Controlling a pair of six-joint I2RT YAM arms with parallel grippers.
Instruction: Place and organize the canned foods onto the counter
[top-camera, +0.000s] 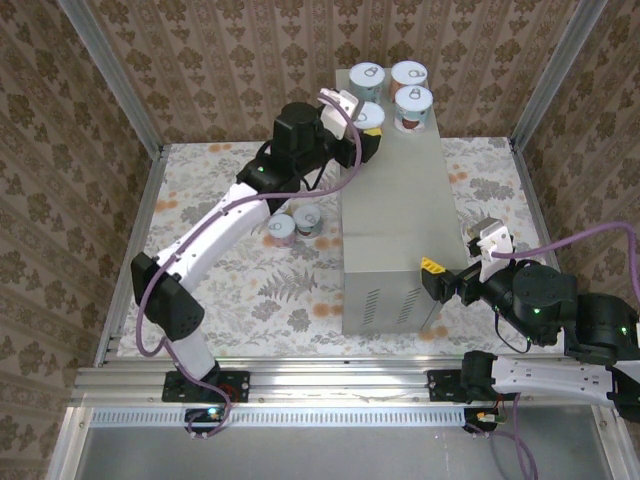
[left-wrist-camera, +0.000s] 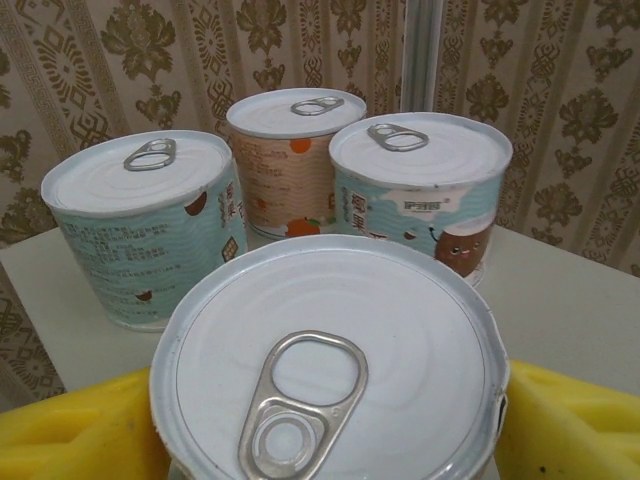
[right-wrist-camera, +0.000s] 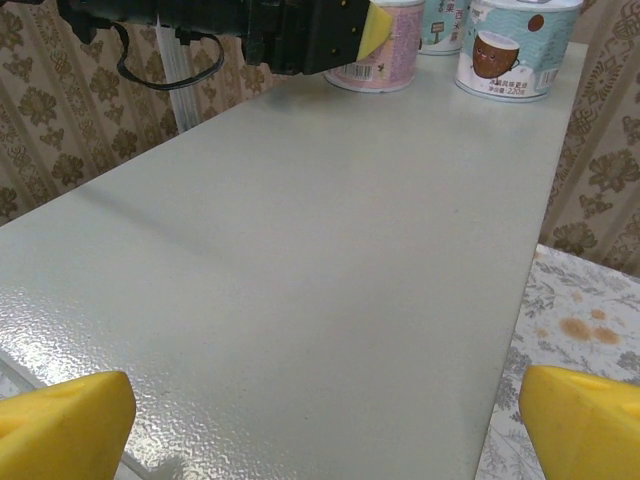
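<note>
Left pincer (top-camera: 366, 120) at far end of grey tabletop (top-camera: 395, 220), by left edge. Yellow pads (left-wrist-camera: 70, 430) flank pinkish tin (left-wrist-camera: 330, 350), which stands on top. Clenched or let go: cannot tell. 3 more just beyond it at far end: teal tin (left-wrist-camera: 140, 230), orange-print tin (left-wrist-camera: 290, 150), second teal tin (left-wrist-camera: 420, 190). Down on floral surface (top-camera: 250, 290), left of tabletop: low tin (top-camera: 283, 229) beside another low tin (top-camera: 306, 219). Right pincer (right-wrist-camera: 320, 430) over near right corner, released, jaws wide apart.
</note>
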